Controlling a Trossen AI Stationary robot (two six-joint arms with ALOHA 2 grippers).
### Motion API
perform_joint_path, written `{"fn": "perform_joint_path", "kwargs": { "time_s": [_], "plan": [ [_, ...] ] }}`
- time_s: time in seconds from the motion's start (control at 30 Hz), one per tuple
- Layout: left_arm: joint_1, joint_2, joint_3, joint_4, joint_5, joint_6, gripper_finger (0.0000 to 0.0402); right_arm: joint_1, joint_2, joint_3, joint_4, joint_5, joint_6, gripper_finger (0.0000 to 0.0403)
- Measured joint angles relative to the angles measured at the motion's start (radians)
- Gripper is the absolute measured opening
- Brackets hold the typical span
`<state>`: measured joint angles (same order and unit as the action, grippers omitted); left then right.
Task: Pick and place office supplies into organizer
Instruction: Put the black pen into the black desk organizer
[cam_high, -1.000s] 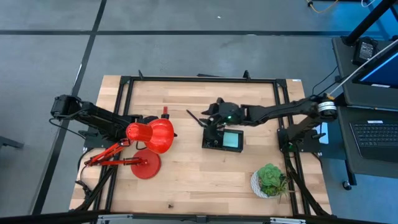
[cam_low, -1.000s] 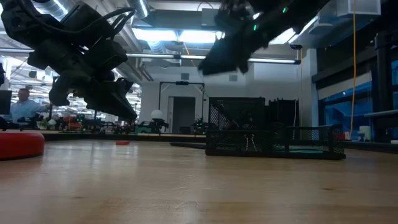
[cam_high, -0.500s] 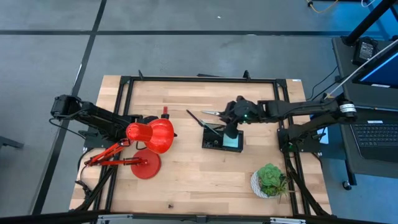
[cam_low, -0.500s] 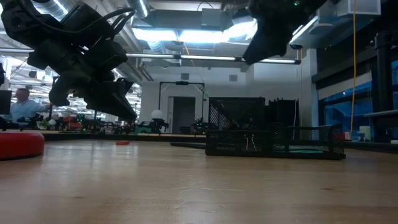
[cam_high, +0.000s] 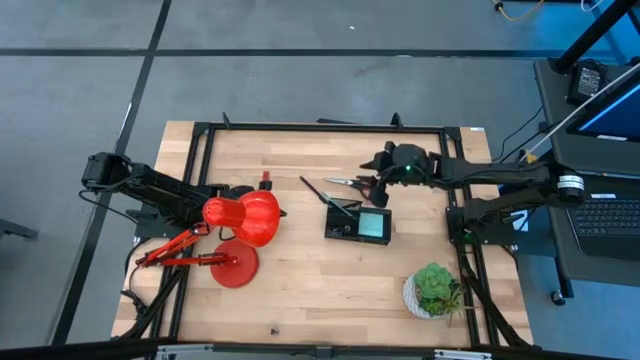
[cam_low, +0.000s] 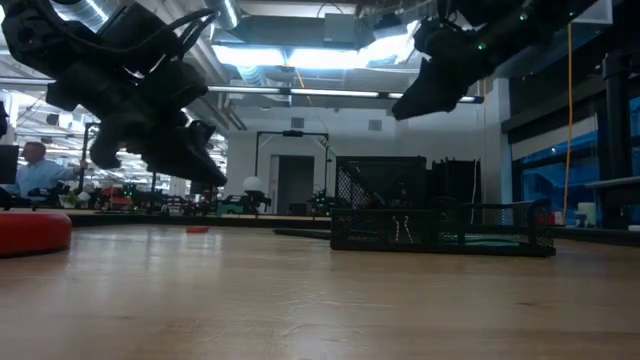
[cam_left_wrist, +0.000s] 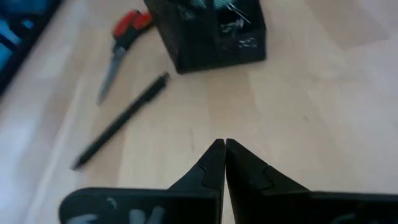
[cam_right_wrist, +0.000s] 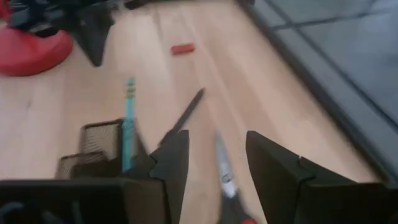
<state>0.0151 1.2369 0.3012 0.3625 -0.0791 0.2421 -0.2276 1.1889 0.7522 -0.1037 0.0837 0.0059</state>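
The right claw is hovering above the tabletop near its far edge, with its fingers spread apart and gripping nothing. In the right wrist view the scissors are lying flat on the wood in line with the gap between those fingers, red handles nearest the camera. The thin black pen is lying just beside the scissors, on the side toward the red desk lamp. The black organizer is sitting just in front of the claw, and the pale teal pen is leaning out of one of its compartments; which one is hard to tell. A light-blue pad appears to be resting in the organizer's other half. A small red piece is lying apart on the wood. The left claw is waiting over the tabletop's left side by the lamp, its fingers pressed together and holding nothing. A potted plant is standing near the front right corner.
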Motion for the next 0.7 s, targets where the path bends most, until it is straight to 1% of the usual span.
{"fn": "perform_joint_path", "kwargs": {
  "time_s": [0.1, 0.17, 0.37, 0.47, 0.57, 0.7],
  "plan": [
    [0.0, 0.0, 0.002, 0.053, -0.007, 0.091, 0.0027, -0.032, -0.015, -0.007, 0.036, 0.001, -0.035, 0.0162],
    [0.0, 0.0, 0.012, 0.067, -0.007, 0.108, 0.0045, -0.048, -0.018, -0.007, 0.04, 0.001, -0.037, 0.0162],
    [0.001, 0.0, 0.039, 0.084, -0.007, 0.105, 0.0113, -0.059, -0.016, -0.007, 0.039, 0.001, -0.011, 0.0162],
    [0.007, 0.0, 0.054, 0.085, -0.007, 0.064, 0.014, -0.059, -0.016, -0.007, 0.039, -0.001, -0.001, 0.0162],
    [0.022, 0.0, 0.067, 0.083, -0.007, 0.012, 0.0156, -0.059, -0.016, -0.007, 0.038, -0.022, 0.026, 0.0162],
    [0.058, 0.003, 0.087, 0.083, -0.006, -0.021, 0.0159, -0.058, -0.016, -0.007, 0.033, -0.066, 0.039, 0.0162]
  ]
}}
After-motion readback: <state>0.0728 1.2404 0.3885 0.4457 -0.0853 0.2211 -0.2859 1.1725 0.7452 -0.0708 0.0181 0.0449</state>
